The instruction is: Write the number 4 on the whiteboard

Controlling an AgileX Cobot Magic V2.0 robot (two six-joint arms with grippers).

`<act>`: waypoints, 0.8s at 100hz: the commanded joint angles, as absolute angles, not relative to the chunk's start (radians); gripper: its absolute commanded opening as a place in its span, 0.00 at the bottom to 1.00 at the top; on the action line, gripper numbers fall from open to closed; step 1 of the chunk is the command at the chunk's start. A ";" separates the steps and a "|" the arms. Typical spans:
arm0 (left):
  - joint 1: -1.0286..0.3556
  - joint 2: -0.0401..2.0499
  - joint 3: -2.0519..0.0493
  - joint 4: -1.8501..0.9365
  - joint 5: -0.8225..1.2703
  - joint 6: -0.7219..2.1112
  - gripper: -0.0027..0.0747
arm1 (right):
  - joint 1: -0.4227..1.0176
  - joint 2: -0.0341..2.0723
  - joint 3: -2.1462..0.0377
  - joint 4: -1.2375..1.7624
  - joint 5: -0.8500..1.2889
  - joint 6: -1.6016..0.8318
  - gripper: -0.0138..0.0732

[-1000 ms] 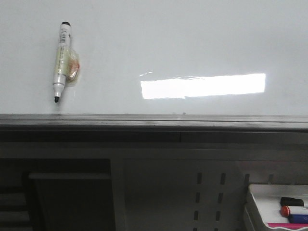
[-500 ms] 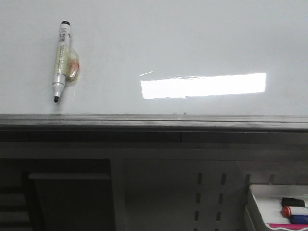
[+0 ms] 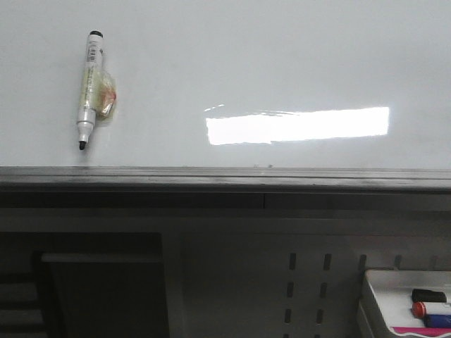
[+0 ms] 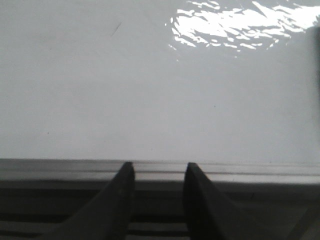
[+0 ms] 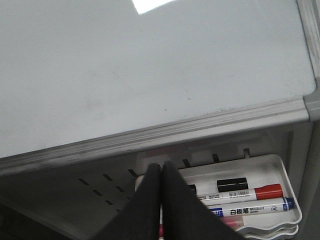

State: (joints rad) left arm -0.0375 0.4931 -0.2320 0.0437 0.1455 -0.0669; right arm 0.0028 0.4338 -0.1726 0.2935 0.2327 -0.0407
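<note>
White and glossy, the whiteboard [image 3: 282, 63] fills the upper half of the front view, with a bright rectangular reflection [image 3: 296, 125] right of its centre. No number 4 can be seen on it in any view; the surface is bare of strokes. A marker [image 3: 89, 88] is stuck to the board near its left side, almost upright, black tip down and uncapped, with a yellowish wad [image 3: 104, 98] against its barrel. Below the board a grey frame edge [image 3: 225, 177] runs across the view, and under it a grey perforated panel [image 3: 306, 282] is seen.

At the lower right corner a white tray [image 3: 380, 282] is partly in view, holding a black cap [image 3: 428, 295], a red-capped marker [image 3: 430, 308] and a blue one [image 3: 437, 320].

In the left wrist view the left hand [image 4: 156, 172] is seen at the frame edge [image 4: 160, 169], its two fingers apart with nothing between them. In the right wrist view the right hand [image 5: 161, 172] is seen with its fingers pressed together and empty, above the tray [image 5: 287, 175], where the red marker [image 5: 245, 194] and blue marker [image 5: 250, 206] lie side by side. Neither hand appears in the front view.
</note>
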 commanded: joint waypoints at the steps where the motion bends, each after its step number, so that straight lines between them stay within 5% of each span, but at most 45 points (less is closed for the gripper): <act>1: -0.039 0.547 -0.268 0.008 -0.035 -0.078 0.53 | -0.003 0.453 -0.210 0.300 0.159 -0.044 0.08; 25: -0.130 0.687 -0.273 0.051 -0.296 -0.078 0.57 | -0.003 0.453 -0.210 0.291 0.145 -0.044 0.08; 58: -0.480 0.933 -0.355 0.029 -0.400 -0.078 0.57 | -0.003 0.453 -0.210 0.284 0.145 -0.044 0.08; 80: -0.520 1.122 -0.410 -0.024 -0.487 -0.078 0.57 | -0.003 0.453 -0.210 0.284 0.143 -0.044 0.08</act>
State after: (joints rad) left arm -0.5060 1.0740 -0.3593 0.0000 -0.3760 -0.0675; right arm 0.0028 0.4396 -0.1726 0.2885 0.2209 -0.0407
